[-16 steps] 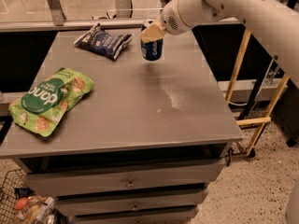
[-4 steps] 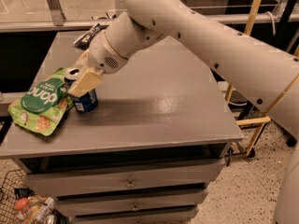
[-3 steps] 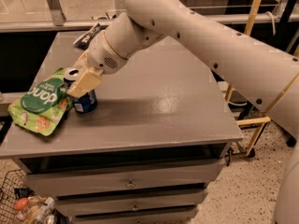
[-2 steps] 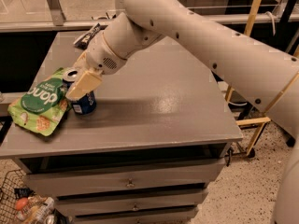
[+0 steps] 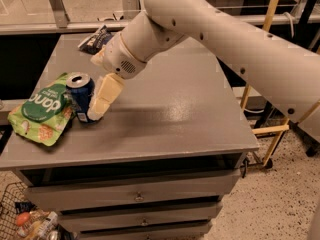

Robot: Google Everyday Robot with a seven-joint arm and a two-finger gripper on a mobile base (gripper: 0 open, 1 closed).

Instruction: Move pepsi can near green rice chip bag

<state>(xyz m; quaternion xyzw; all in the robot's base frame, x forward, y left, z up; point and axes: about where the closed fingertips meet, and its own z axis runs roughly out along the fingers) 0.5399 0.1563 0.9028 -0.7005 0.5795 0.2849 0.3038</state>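
You are looking at a grey counter [image 5: 180, 109] whose right half and front strip are lying bare, leaving open room toward the right edge and the front-right corner. Everything else is sitting along the left edge. The green rice chip bag [image 5: 41, 110] is lying flat there, its outer side reaching that edge. The pepsi can [image 5: 80, 98] is standing upright just beside the bag's right side, seemingly touching it.

The hand [image 5: 98, 103] is reaching down against the can's right flank, with the big white arm [image 5: 225, 39] sweeping in over the back-right corner. The hand is open and is not clamping the can, only lying beside it.

A dark blue chip bag [image 5: 94, 38] is lying at the back-left corner, partly covered by the arm. A wire basket [image 5: 12, 219] is being cut off at the bottom left.

The can is showing a dark blue body and a silver top.
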